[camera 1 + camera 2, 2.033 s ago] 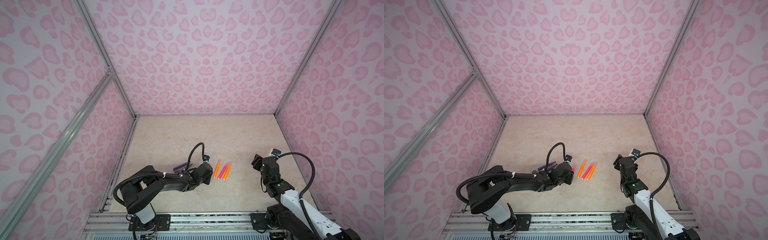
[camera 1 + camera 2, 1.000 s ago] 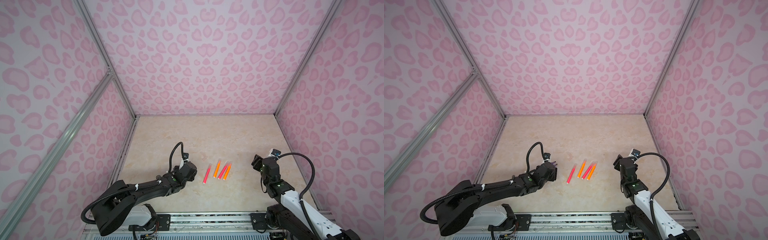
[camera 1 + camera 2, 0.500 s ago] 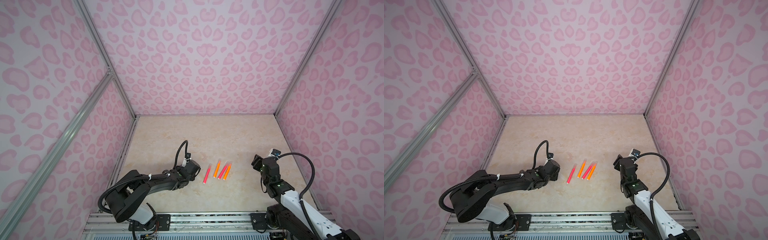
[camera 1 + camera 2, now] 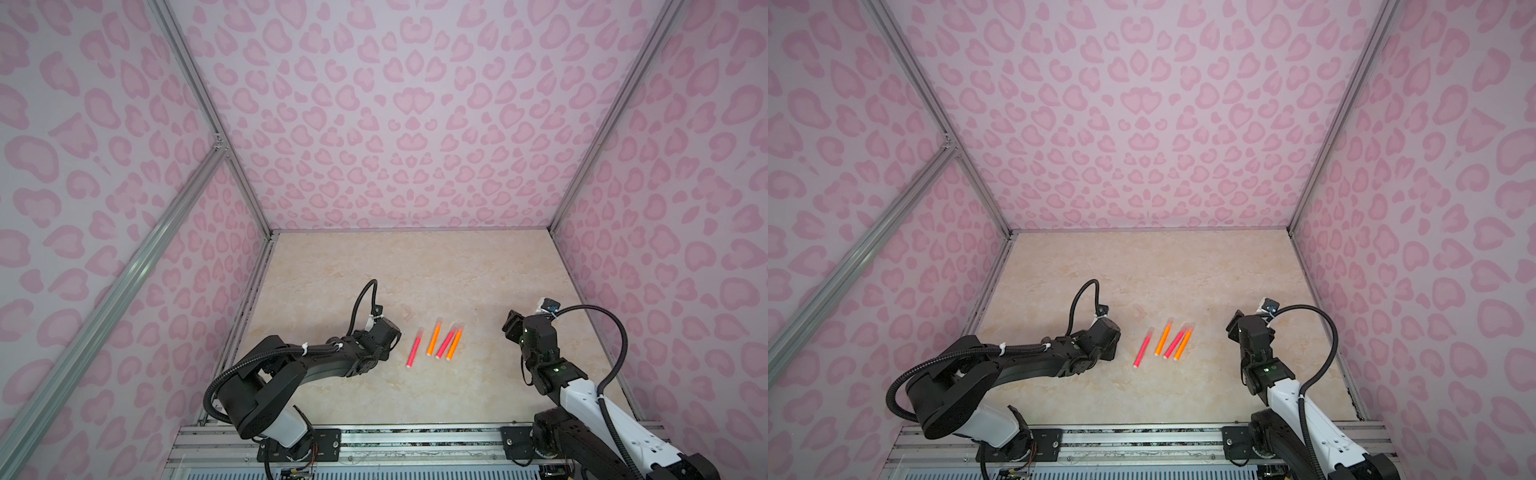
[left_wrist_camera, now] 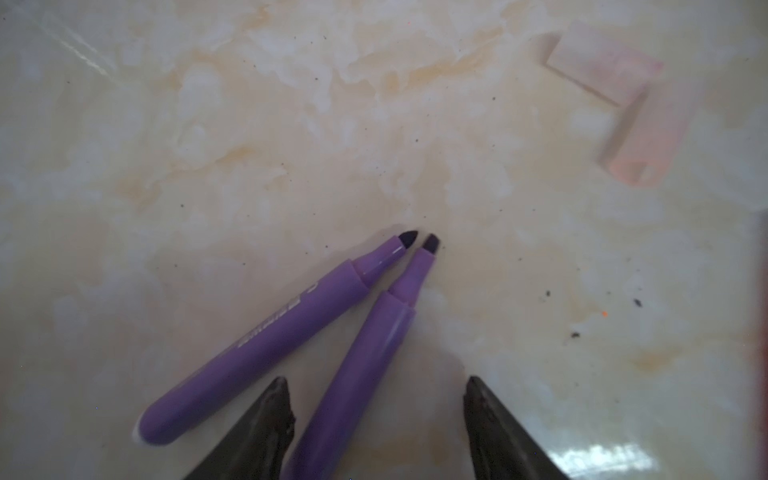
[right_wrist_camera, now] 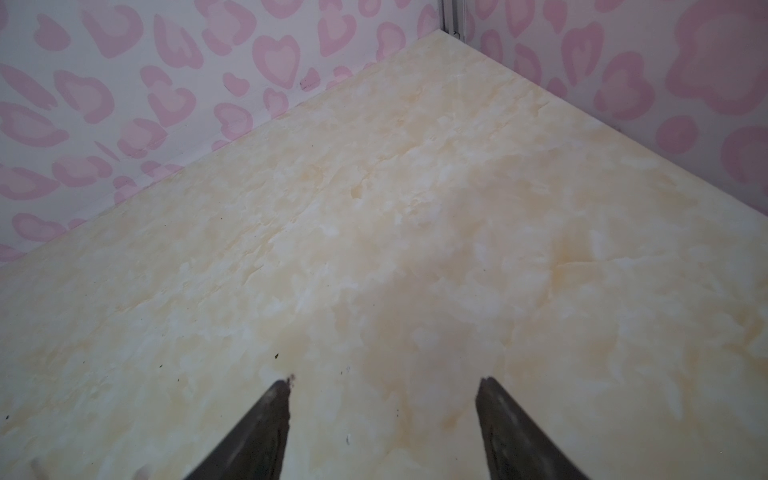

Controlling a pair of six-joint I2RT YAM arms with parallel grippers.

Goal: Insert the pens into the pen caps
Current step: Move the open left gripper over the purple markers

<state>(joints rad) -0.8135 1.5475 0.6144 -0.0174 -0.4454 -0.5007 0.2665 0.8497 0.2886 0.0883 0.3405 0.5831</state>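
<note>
Beige table [image 5: 249, 124]: L gripper [image 5: 376, 379] wide (straddling purple pen [image 5: 361, 353]).

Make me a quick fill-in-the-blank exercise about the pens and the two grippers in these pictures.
1. The two pens at the left gripper are ____ in colour.
2. The row of pens between the arms holds ____ pens.
3. The right gripper hangs over bare table with its jaws ____.

Missing words: purple; four; open.
</note>
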